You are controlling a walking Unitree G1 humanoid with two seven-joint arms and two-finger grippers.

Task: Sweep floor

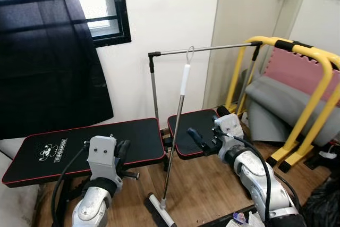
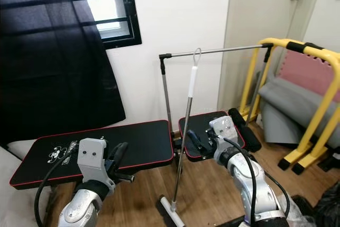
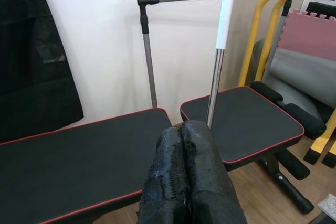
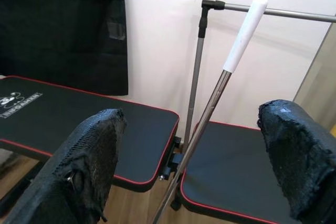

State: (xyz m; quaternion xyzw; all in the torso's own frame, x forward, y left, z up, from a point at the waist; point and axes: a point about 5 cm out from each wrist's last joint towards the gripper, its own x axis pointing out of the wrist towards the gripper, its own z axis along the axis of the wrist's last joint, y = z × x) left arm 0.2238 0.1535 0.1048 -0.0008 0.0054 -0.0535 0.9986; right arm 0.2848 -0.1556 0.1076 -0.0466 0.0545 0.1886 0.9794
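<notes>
- Right gripper: two black padded fingers spread wide apart, nothing between the pads.
- Broom handle: metal shaft with white grip, tilted, standing in the gap ahead of the fingers.
- Beyond the handle: black bench with red edging, a metal rail, white wall.

A black padded bench with red trim stands near the white wall. A yellow frame stands right, a dark curtain far left.
</notes>
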